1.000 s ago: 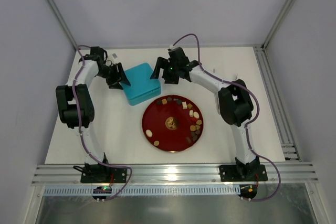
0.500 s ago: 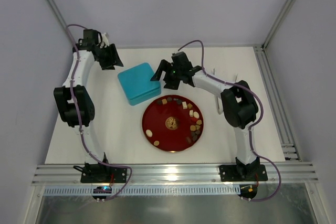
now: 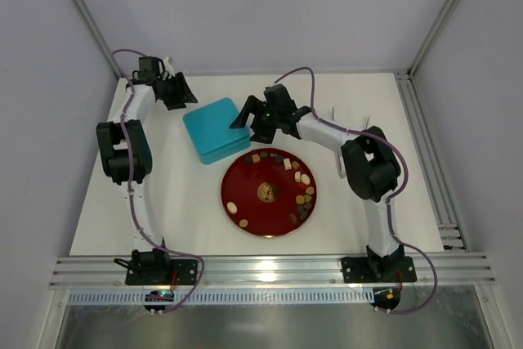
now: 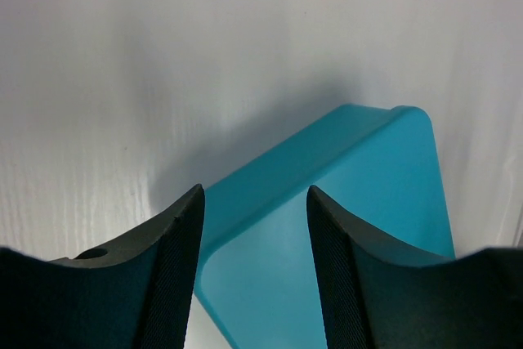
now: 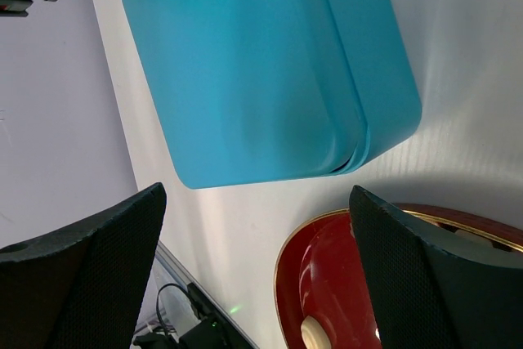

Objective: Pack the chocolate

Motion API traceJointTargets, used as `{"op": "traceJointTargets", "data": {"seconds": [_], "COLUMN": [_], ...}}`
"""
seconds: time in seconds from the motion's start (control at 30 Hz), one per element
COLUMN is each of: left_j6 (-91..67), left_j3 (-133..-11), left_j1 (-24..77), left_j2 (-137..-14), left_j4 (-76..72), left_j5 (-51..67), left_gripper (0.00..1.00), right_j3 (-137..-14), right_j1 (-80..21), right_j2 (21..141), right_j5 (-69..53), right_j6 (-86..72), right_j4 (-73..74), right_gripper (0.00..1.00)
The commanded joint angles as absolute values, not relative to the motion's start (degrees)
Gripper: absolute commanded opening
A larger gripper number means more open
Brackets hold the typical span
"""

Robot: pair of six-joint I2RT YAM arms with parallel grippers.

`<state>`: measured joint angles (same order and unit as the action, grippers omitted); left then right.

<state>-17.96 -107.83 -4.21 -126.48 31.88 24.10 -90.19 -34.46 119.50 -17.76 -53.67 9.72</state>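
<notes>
Several small chocolates [image 3: 301, 188], dark brown, tan and creamy white, lie on the red plate [image 3: 245, 190] at the table's middle. A closed teal box [image 3: 216, 128] sits behind the plate to the left. My left gripper [image 3: 185, 97] is open and empty, just above the box's far left corner; the box fills the lower right of the left wrist view [image 4: 359, 226]. My right gripper [image 3: 245, 124] is open and empty at the box's right edge, above the gap between box [image 5: 261, 63] and plate [image 5: 343, 284]. One creamy chocolate [image 5: 317, 333] shows in the right wrist view.
A round gold emblem [image 3: 267, 192] marks the plate's centre. A small white object [image 3: 333, 114] lies on the table partly hidden under my right arm. Metal rails run along the table's near edge [image 3: 270, 271] and right side [image 3: 425, 161].
My left gripper drew back from the box's left side toward the far left corner, then came slightly right and nearer the box. My right gripper shifted a little beside the box's right edge.
</notes>
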Motion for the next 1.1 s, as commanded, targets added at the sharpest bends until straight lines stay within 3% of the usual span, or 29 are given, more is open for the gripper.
{"op": "traceJointTargets", "data": {"seconds": [0.0, 1.07], "left_j6": [-20.0, -22.9], "left_j3": [-108.0, -103.1], "left_j1": [-4.5, -3.7], "left_j2": [-127.2, -127.0], "left_j4": [22.7, 18.5], "left_j5": [28.9, 33.6], "left_gripper": [0.53, 0.50], "right_j3": [-90.9, -94.4], "right_j1": [-35.2, -35.7], "right_j2": [117.2, 125.9], "right_j5": [-18.3, -18.5], "right_j6": [-54.8, -59.2], "right_j4": [7.5, 7.8], "right_gripper": [0.93, 0.93]}}
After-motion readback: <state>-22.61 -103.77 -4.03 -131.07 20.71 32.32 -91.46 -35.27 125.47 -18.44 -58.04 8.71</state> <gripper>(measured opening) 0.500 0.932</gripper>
